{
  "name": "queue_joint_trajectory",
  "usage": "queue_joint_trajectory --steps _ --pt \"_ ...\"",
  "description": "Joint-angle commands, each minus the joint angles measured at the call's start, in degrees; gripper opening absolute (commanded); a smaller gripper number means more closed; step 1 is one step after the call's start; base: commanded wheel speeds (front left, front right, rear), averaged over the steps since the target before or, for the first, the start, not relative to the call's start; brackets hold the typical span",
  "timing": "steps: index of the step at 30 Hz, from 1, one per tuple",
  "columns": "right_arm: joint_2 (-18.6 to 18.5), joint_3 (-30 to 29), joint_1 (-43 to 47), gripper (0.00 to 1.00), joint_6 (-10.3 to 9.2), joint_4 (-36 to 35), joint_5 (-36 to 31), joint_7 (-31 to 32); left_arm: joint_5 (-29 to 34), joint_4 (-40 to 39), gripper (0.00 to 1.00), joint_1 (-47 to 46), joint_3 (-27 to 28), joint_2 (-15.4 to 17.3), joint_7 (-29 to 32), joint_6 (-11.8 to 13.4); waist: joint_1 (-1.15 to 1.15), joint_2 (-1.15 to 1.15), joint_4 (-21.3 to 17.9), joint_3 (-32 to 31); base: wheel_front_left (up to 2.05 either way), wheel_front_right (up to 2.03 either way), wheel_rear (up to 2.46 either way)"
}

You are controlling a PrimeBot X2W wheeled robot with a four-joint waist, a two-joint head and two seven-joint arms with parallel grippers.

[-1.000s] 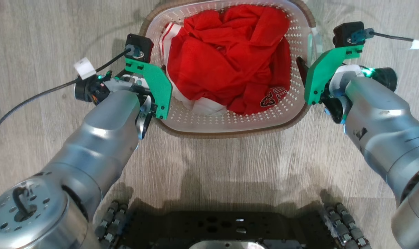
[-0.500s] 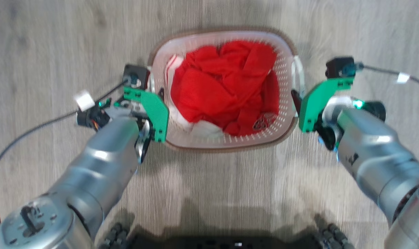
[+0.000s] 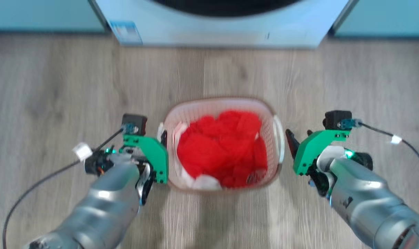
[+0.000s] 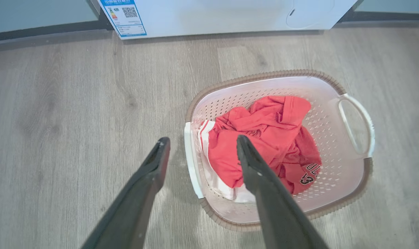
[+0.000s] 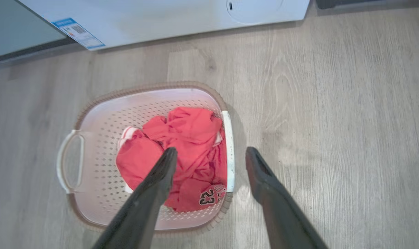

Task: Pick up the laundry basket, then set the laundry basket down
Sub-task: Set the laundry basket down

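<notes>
Basket [image 3: 219, 100] on floor [image 3: 57, 86] before washer [image 3: 223, 31] (red clothes [image 3: 219, 148] inside). Left gripper [image 4: 203, 139], right gripper [image 5: 212, 150] wide open, empty, one above each side handle [image 4: 191, 159]: likely for balanced two-handed lift.

You're looking at a laundry basket [image 4: 333, 166] with white, hole-dotted walls, a brown woven-look rim and white handles. The garment [image 4: 264, 138] in it is red with white striped trim and a dark "23". The floor [image 4: 74, 121] is grey wood grain, the washing machine [image 4: 212, 17] white, its label [image 4: 124, 17] blue and white. The fingers [image 4: 264, 186] are dark grey.
</notes>
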Motion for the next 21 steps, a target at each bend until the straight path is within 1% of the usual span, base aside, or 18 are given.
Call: queue_joint_trajectory --steps 1,4,6,9,12,15,17,19,21 --pt "-0.66 -1.66 1.25 1.0 0.09 -2.14 -0.39 -1.12 0.4 -0.89 1.0 -0.08 2.99 1.61 -0.69 -0.1 0.01 -0.01 -0.45 -9.18 0.0 0.0 0.0" --pt "-2.1 -7.25 1.2 1.0 0.09 -6.34 -4.13 -1.16 3.82 -5.47 1.0 1.38 8.33 3.88 -0.72 1.03 0.01 -0.01 -1.1 -12.86 0.0 0.0 0.0" --pt "-3.12 -11.98 2.11 1.0 0.09 -9.65 -8.55 -1.17 7.62 -10.63 1.0 3.09 13.36 5.62 -0.72 2.29 0.01 -0.01 -1.4 -14.99 0.0 0.0 0.0" --pt "-4.28 -21.43 5.03 1.0 0.09 -15.64 -16.2 -1.18 15.57 -19.98 1.0 7.08 21.77 7.99 -0.73 4.87 0.01 -0.01 -1.79 -17.38 0.0 0.0 0.0" --pt "-4.49 -31.28 9.29 1.0 0.09 -22.93 -26.21 -1.18 23.89 -29.52 1.0 12.32 30.3 9.31 -0.73 7.0 0.01 -0.01 -2.31 -19.08 0.0 0.0 0.0" --pt "-3.25 -40.64 14.74 1.0 0.09 -31.62 -36.42 -1.18 30.99 -38.7 1.0 17.83 38.79 9.14 -0.73 7.95 0.01 -0.01 -2.63 -19.96 0.0 0.0 0.0" --pt "-1.67 -45.99 18.85 1.0 0.09 -37.38 -42.01 -1.19 34.56 -44.19 1.0 21.82 44.6 7.99 -0.74 8.0 0.01 -0.01 -2.79 -20.62 0.0 0.0 0.0" --pt "0.06 -50.13 22.8 1.0 0.09 -42.81 -46.65 -1.19 38.38 -49.16 1.0 25.5 49.3 6.7 -0.74 7.49 0.01 -0.01 -2.96 -21.06 0.0 0.0 0.0" --pt "1.28 -52.4 26.36 1.0 0.09 -47.9 -50.71 -1.19 42.29 -53.52 1.0 28.71 53.11 5.46 -0.74 6.72 0.01 -0.01 -2.96 -21.25 0.0 0.0 0.0"
